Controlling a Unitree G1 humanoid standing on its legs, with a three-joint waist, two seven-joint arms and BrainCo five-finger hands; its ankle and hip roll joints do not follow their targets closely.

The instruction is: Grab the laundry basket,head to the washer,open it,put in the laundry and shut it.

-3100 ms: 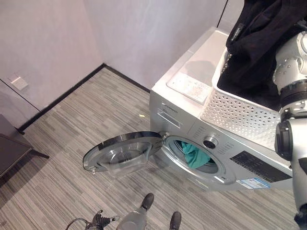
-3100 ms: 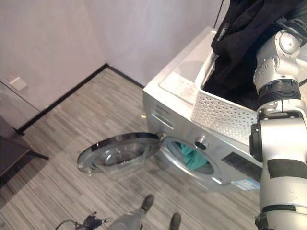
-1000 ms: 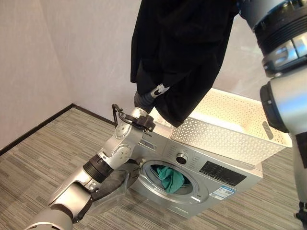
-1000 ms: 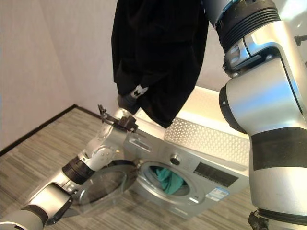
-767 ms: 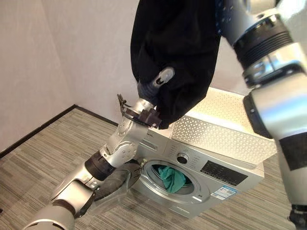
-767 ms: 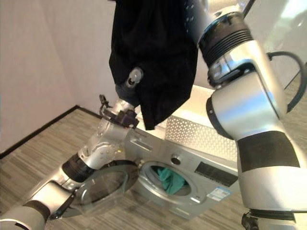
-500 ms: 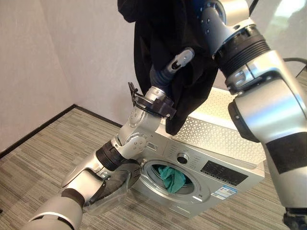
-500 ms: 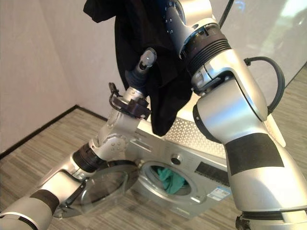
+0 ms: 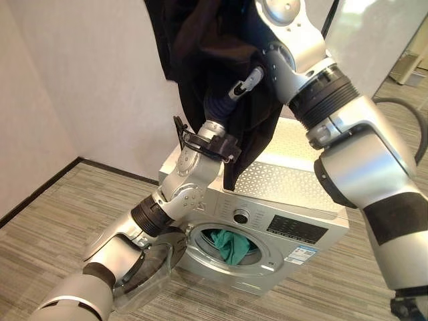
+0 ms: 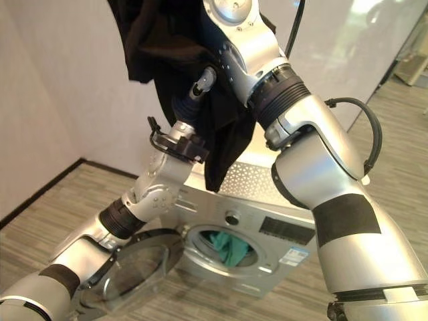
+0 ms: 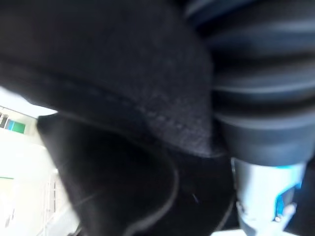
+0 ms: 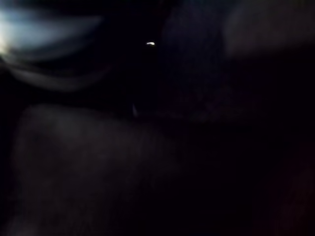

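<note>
Up high, a black garment (image 9: 214,53) hangs in front of the pale wall, bunched at the top and trailing down toward the washer (image 9: 281,221). Both arms reach up into it. The left robot hand (image 9: 231,93) is pushed into the cloth from below, with one silver finger showing against the black; whether its fingers grip the cloth cannot be told. The right robot hand is buried in the folds above, so its state cannot be told either; its wrist view is dark cloth.

Below the garment stands the washer, silver, with its round door (image 10: 130,267) swung open to the robot's left and lying low over the striped wood floor (image 9: 40,234). A teal piece of laundry (image 9: 231,244) sits in the drum opening. On top of the washer rests the white laundry basket (image 9: 287,177), its perforated side wall facing the camera, just behind the hanging hem of the black garment.
</note>
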